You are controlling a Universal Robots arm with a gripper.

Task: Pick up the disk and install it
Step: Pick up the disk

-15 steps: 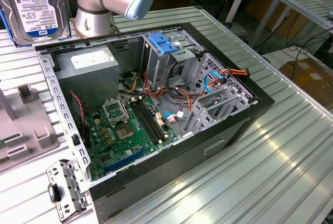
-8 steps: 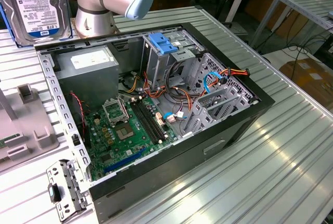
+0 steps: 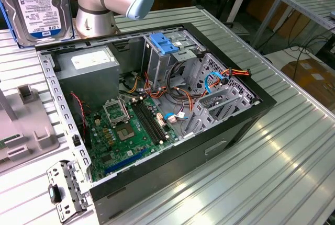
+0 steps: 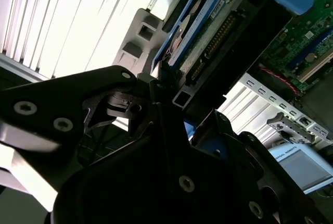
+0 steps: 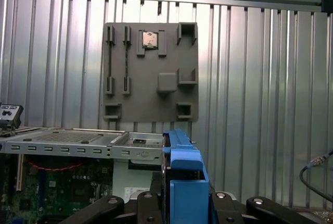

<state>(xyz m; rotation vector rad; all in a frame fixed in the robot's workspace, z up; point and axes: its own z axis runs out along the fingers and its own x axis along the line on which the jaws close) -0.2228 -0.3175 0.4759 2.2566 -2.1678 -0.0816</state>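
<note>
Gripper (image 5: 184, 206) is clamped on the disk (image 3: 37, 6), with black fingers (image 5: 151, 203) pressing in on either side of its blue side rail in the first wrist view. So the pickup half looks done. In the exterior view the disk hangs upright, clear of the ribbed metal table (image 3: 272, 152). It sits up at the exterior view's left, just beside the arm's silver column (image 3: 97, 5) and outside the open computer case (image 3: 220, 131). The install is all left to do, I'd judge: the disk is well apart from the tall metal cage with the blue latch (image 3: 163, 44), and no part of it is inside the case yet. Down on the table, the grey holder tray (image 5: 151, 73) carries one small chip. Now the disk itself: flat silver-grey metal body, white label with a blue band facing the exterior camera, blue plastic rails along its edges. In the second wrist view its end face shows a connector row (image 4: 221, 39), rising out of the jaws at a tilt
</note>
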